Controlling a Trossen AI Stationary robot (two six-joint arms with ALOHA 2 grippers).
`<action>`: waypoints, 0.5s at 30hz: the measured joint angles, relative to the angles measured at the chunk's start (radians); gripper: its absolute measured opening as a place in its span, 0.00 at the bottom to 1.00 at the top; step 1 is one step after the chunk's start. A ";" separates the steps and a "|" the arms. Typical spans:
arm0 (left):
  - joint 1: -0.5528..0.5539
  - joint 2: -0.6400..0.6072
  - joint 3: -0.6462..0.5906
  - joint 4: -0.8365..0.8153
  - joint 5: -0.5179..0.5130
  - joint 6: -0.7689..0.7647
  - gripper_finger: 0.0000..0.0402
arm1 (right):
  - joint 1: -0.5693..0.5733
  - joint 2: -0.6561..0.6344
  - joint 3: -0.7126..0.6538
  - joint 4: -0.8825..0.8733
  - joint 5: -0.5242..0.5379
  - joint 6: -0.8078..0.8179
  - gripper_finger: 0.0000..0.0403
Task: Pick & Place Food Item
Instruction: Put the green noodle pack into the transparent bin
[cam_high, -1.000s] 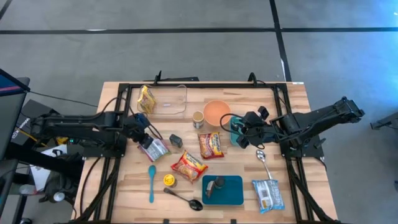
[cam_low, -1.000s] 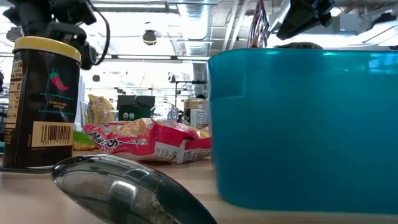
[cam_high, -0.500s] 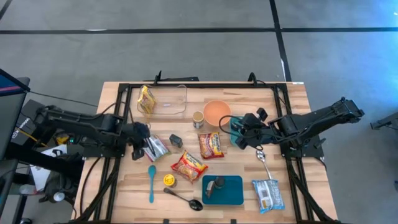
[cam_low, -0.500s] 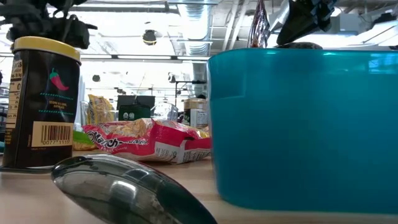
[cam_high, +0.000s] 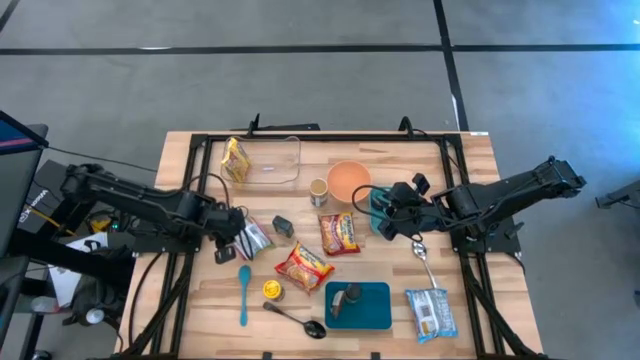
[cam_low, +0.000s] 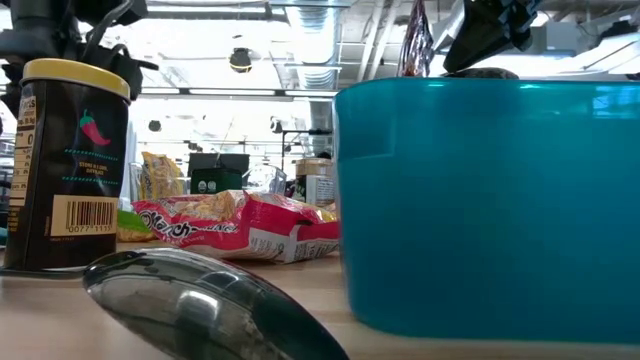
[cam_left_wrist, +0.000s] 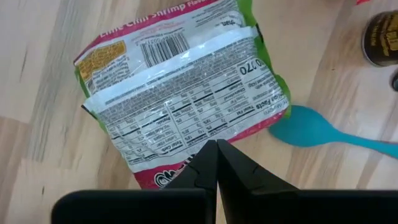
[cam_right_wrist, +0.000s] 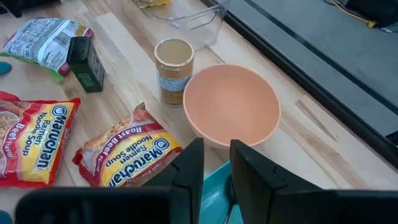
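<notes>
A lime-shrimp ramen packet (cam_high: 252, 238) (cam_left_wrist: 186, 106) lies flat, label side down, on the wood table (cam_high: 460, 180). My left gripper (cam_high: 224, 250) (cam_left_wrist: 216, 149) is shut and points down over the packet's near-left edge. My right gripper (cam_high: 388, 216) (cam_right_wrist: 216, 163) is part open above a teal cup (cam_high: 379, 207) beside the orange bowl (cam_high: 348, 181) (cam_right_wrist: 231, 102). Loose on the table lie a roast-beef ramen packet (cam_high: 339, 232) (cam_right_wrist: 127, 152) and a red ramen packet (cam_high: 303, 267). My left gripper's shut tips stand over the packet's pink end edge (cam_left_wrist: 171, 179), coming from above. Whether they touch it I cannot tell. My right gripper is part open above the teal cup's rim (cam_right_wrist: 210, 190), slanting down from the table's right. Its fingers touch nothing.
A clear container (cam_high: 274, 160) with a yellow packet (cam_high: 235, 160) stands at the far edge. Also about are a small jar (cam_high: 318, 191), a dark box (cam_high: 283, 226), a teal spoon (cam_high: 243, 293), a spice jar (cam_high: 271, 290), a metal spoon (cam_high: 296, 319), a teal tray (cam_high: 357, 305) and a white packet (cam_high: 430, 312).
My left gripper has moved toward the table's near edge and a little left, rolling about its own axis, and has stayed shut. The lime-shrimp packet lies where it was. My right gripper has kept still.
</notes>
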 joint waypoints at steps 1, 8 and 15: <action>0.000 0.002 0.000 -0.002 0.000 -0.009 0.00 | 0.000 0.000 0.000 0.000 0.000 0.000 0.18; 0.000 0.001 0.000 -0.071 0.000 -0.100 0.07 | 0.000 0.000 0.000 0.005 0.000 0.000 0.18; 0.000 0.000 0.000 -0.085 -0.023 -0.106 0.25 | 0.000 0.000 0.001 0.014 0.000 -0.002 0.18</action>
